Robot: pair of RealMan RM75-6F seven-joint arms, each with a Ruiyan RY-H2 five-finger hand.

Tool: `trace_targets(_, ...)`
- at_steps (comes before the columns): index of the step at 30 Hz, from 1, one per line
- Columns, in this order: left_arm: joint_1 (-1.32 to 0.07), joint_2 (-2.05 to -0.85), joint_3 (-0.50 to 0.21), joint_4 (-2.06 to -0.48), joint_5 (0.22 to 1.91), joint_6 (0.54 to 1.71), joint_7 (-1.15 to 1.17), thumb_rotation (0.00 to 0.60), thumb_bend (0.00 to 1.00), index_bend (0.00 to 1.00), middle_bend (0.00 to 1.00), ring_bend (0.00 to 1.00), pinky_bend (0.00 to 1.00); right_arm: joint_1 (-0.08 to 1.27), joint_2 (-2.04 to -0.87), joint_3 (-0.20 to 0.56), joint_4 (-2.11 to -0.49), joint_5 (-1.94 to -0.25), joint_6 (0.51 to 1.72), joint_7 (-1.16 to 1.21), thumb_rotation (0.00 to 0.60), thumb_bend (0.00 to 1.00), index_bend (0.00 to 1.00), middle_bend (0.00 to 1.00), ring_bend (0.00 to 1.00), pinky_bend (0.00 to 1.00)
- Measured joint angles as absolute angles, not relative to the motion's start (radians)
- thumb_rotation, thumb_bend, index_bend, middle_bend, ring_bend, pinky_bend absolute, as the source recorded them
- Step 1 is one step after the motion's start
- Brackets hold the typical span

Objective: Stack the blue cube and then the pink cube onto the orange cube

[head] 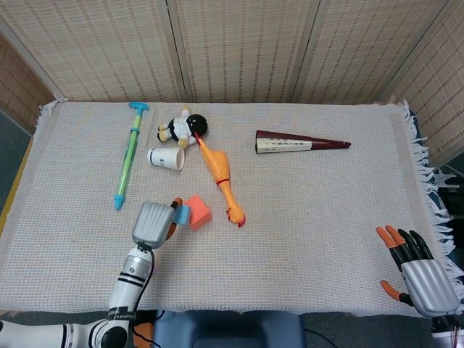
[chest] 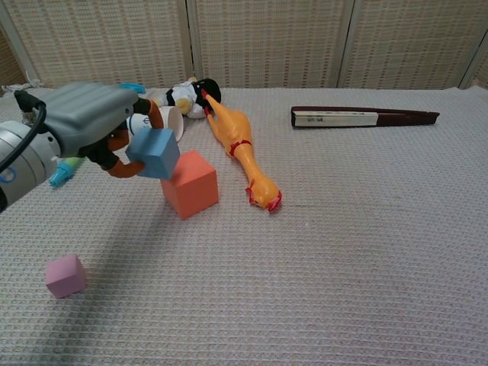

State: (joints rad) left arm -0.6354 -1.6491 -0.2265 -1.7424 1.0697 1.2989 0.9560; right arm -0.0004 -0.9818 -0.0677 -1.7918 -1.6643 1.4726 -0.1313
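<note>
My left hand (chest: 88, 122) (head: 152, 224) holds the blue cube (chest: 154, 153) (head: 182, 214) in the air, just above and left of the orange cube (chest: 189, 185) (head: 199, 212), which sits on the cloth near the middle. The pink cube (chest: 64, 275) lies alone on the cloth at the near left in the chest view; the head view hides it behind my left arm. My right hand (head: 416, 270) hovers open above the near right edge of the table, far from the cubes, fingers spread.
A rubber chicken (chest: 238, 146) lies right beside the orange cube. Behind are a paper cup (head: 166, 159), a plush toy (head: 185, 128) and a green-blue water pump (head: 127, 156). A folded fan (head: 299, 143) lies at the back right. A woven cloth (head: 326, 210) covers the table.
</note>
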Motion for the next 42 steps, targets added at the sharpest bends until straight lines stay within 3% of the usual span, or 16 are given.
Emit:
trace_targets(11, -0.694, -1.671, -0.225, -1.646, 1.107, 1.238, 0.877, 0.6, 0.33, 0.46, 1.0, 1.0, 1.0, 0.006, -0.986, -0.056, -1.795, -1.629, 1.454, -0.145, 0.6, 0.12, 0.0, 0.0, 0.0, 0.0)
trace_targets(23, -0.717, -1.681, -0.298, -1.702, 0.935, 1.233, 0.864, 0.6, 0.33, 0.61, 1.0, 1.0, 1.0, 0.024, -0.987, -0.051, -1.798, -1.605, 1.422, -0.15, 0.6, 0.12, 0.0, 0.0, 0.0, 0.0)
trace_targets(32, -0.768, -1.7, -0.373, -1.783, 0.667, 1.31, 0.984, 0.6, 0.33, 0.64, 1.0, 1.0, 1.0, 0.024, -0.979, -0.056, -1.801, -1.613, 1.424, -0.141, 0.6, 0.12, 0.0, 0.0, 0.0, 0.0)
trace_targets(42, -0.838, -1.745, -0.382, -1.794, 0.614, 1.413, 1.043, 0.6, 0.33, 0.65, 1.0, 1.0, 1.0, 0.021, -0.967, -0.064, -1.801, -1.631, 1.433, -0.12, 0.6, 0.12, 0.0, 0.0, 0.0, 0.0)
